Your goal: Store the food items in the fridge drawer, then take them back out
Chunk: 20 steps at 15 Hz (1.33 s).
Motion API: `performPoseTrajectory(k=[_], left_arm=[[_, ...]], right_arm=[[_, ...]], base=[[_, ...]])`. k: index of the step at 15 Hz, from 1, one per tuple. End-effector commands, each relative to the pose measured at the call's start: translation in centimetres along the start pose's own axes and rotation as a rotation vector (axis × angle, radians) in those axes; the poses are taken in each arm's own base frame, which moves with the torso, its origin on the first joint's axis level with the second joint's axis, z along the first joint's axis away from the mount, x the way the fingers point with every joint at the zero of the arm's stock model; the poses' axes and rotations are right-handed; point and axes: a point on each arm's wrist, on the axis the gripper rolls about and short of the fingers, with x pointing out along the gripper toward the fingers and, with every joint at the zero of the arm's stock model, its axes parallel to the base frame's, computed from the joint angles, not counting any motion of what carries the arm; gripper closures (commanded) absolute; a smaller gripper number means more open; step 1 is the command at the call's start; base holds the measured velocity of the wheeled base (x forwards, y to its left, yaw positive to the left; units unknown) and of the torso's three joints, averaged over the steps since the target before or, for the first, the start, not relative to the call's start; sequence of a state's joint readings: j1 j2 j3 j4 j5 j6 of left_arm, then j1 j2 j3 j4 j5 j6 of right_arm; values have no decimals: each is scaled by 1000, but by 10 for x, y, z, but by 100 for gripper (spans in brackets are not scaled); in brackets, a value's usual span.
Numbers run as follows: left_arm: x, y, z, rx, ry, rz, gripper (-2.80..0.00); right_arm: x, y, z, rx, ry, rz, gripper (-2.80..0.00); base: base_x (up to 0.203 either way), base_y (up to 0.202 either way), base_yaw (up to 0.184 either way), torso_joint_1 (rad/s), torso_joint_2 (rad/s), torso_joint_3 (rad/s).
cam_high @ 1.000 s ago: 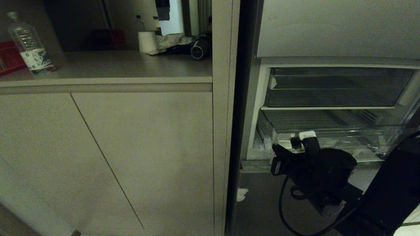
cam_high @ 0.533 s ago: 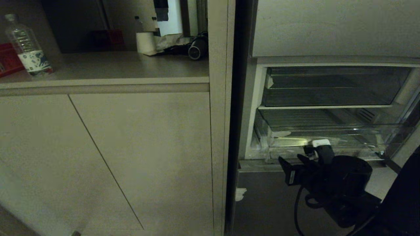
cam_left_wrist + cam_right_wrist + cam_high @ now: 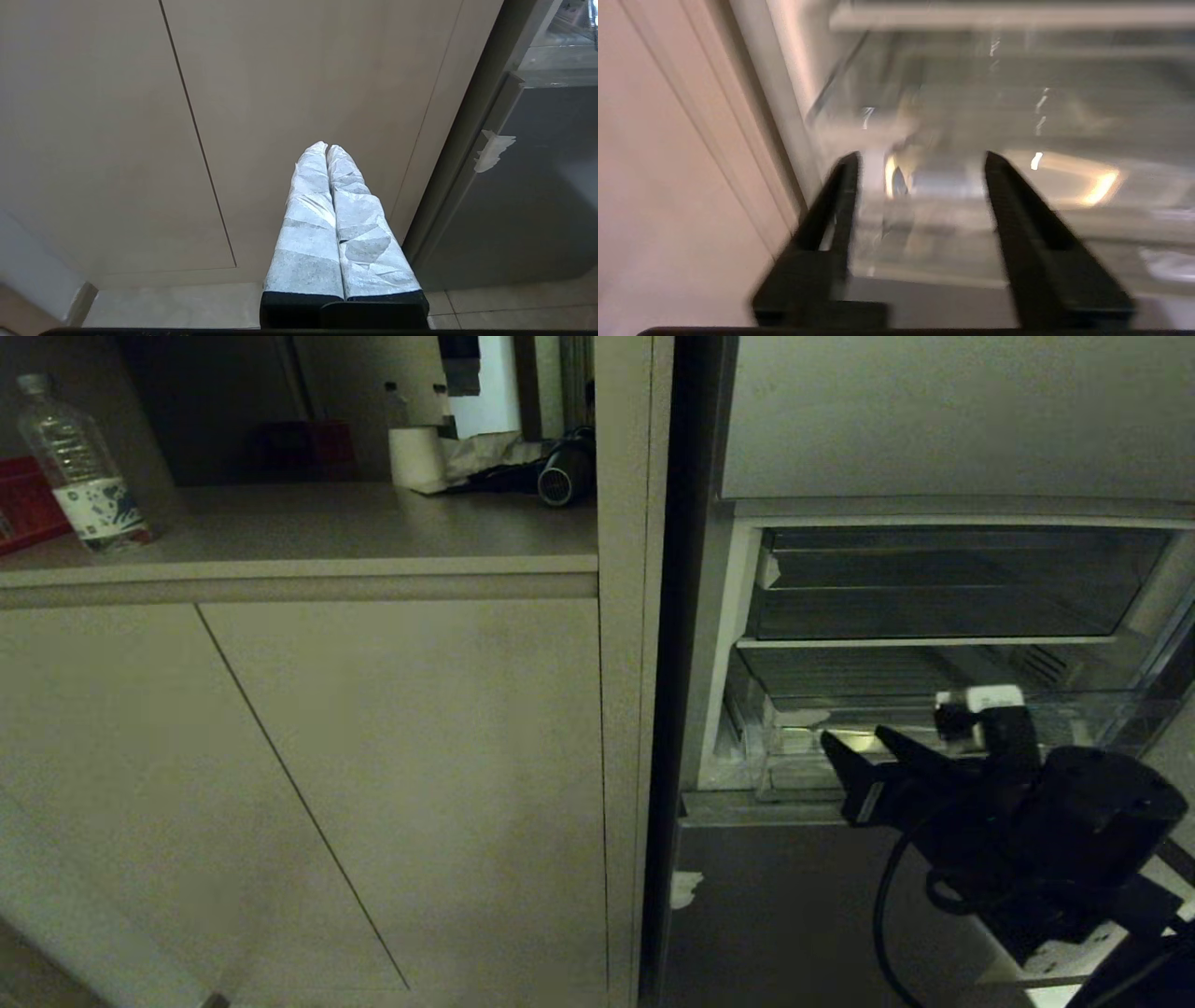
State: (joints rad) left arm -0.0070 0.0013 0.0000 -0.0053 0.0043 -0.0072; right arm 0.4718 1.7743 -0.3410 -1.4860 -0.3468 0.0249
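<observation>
The fridge drawer [image 3: 794,747], a clear plastic bin, is the lower of two bins in the open fridge compartment. My right gripper [image 3: 854,739] hovers just in front of its front lip, near the left end, open with nothing between its black fingers. The right wrist view shows the right gripper [image 3: 920,158] with its jaws spread wide, pointing at the blurred clear drawer [image 3: 952,224]. My left gripper [image 3: 327,148] is parked low before the cabinet door, shut and empty, its fingers wrapped in white. The food items are out of view.
A shallower clear bin [image 3: 943,588] sits above the drawer. Left of the fridge are beige cabinet doors [image 3: 373,784] under a counter holding a water bottle [image 3: 82,467], a paper roll [image 3: 417,455] and dark gear. Below the drawer is a grey panel [image 3: 775,915].
My right gripper has gone from shut to open. It has also moved right and slightly up in front of the drawer lip. The head view shifted a little.
</observation>
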Motion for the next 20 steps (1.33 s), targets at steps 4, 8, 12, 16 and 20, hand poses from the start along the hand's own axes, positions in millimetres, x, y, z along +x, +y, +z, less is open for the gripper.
performPoseTrajectory(k=[4, 8, 12, 16, 20], left_arm=[[0, 0, 0, 0, -1, 0, 0], [0, 0, 0, 0, 1, 0, 0], [0, 0, 0, 0, -1, 0, 0], [0, 0, 0, 0, 0, 0, 0], [0, 0, 0, 0, 1, 0, 0]], right_arm=[[4, -21, 76, -6, 18, -84, 0], [34, -33, 109, -21, 152, -113, 0], [84, -48, 82, -29, 303, -162, 0], [97, -64, 66, 7, 349, -182, 0], [107, -75, 51, 17, 385, -208, 0]], base=[[0, 0, 0, 0, 0, 0], [0, 0, 0, 0, 0, 0], [0, 0, 0, 0, 0, 0], [0, 0, 0, 0, 0, 0], [0, 0, 0, 0, 0, 0]])
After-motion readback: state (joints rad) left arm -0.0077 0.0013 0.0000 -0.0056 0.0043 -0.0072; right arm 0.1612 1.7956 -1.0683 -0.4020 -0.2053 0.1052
